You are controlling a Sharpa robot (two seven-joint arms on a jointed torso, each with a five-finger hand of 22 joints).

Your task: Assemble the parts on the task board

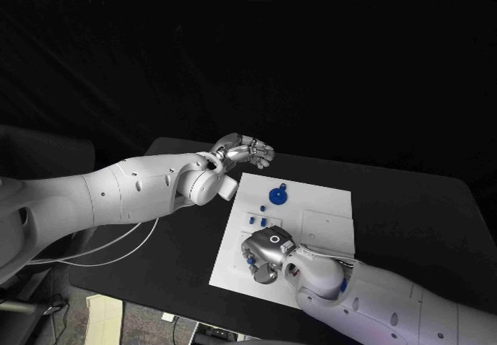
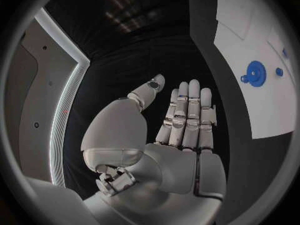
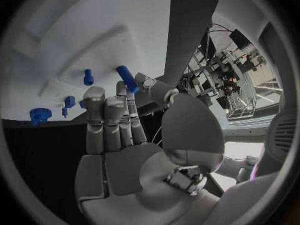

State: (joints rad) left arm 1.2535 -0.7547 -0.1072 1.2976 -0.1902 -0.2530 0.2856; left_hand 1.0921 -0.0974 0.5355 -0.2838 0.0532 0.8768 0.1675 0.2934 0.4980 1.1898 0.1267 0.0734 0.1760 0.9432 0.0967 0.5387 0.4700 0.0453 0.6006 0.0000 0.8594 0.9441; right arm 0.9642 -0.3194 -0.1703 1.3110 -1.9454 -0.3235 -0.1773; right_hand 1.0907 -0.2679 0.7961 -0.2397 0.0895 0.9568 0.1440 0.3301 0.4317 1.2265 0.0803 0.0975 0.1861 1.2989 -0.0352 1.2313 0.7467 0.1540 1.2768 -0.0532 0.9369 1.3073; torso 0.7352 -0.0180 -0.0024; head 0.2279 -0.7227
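The white task board [image 1: 311,237] lies in the middle of the black table. A blue gear [image 1: 278,194] stands near its far edge, and small blue parts [image 1: 264,215] sit just nearer than it. My right hand [image 1: 267,253] hovers over the board's near left part. In the right wrist view it [image 3: 119,130] pinches a blue peg [image 3: 127,78] between thumb and a fingertip, with the gear [image 3: 39,115] and a small blue part [image 3: 88,77] on the board beyond. My left hand [image 1: 244,152] hangs off the board's far left corner. Its fingers [image 2: 187,115] are partly curled and hold nothing.
The board [image 2: 262,85] has raised white blocks [image 1: 330,224] on its right half. Black table [image 1: 414,208] surrounds the board. White cables [image 1: 103,248] trail under my left arm at the table's left edge.
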